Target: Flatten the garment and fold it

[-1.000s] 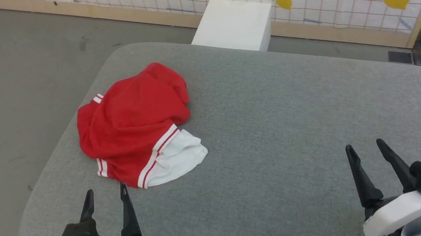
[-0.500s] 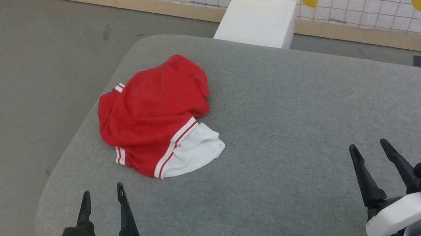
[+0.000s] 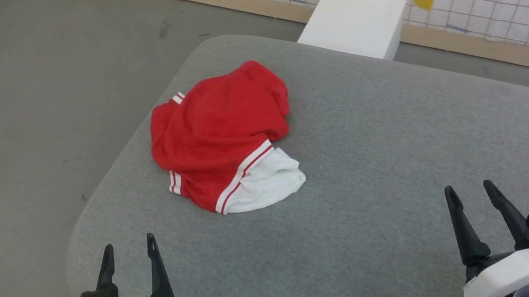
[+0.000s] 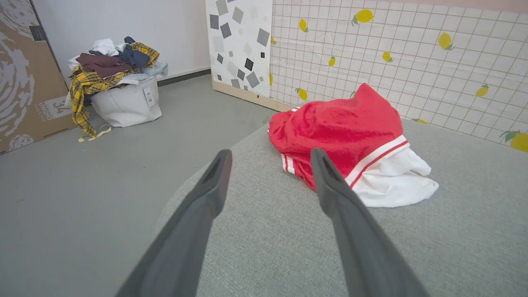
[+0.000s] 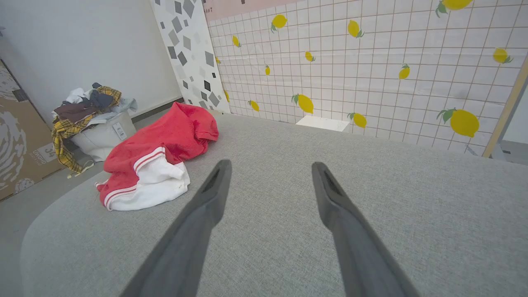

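Head view is showing the garment (image 3: 222,134) lying crumpled in a red heap on the grey padded table (image 3: 385,193), toward its far left corner. What looks like one white sleeve (image 3: 270,185) is spilling out on the near side, edged by red-and-white striped trim. The left gripper (image 3: 129,242) is hovering over the table's front left area, near the garment but not touching it, its two dark fingers standing wide apart and gripping nothing, while the right gripper (image 3: 467,186) is hanging well apart at the front right, likewise spread wide and empty.
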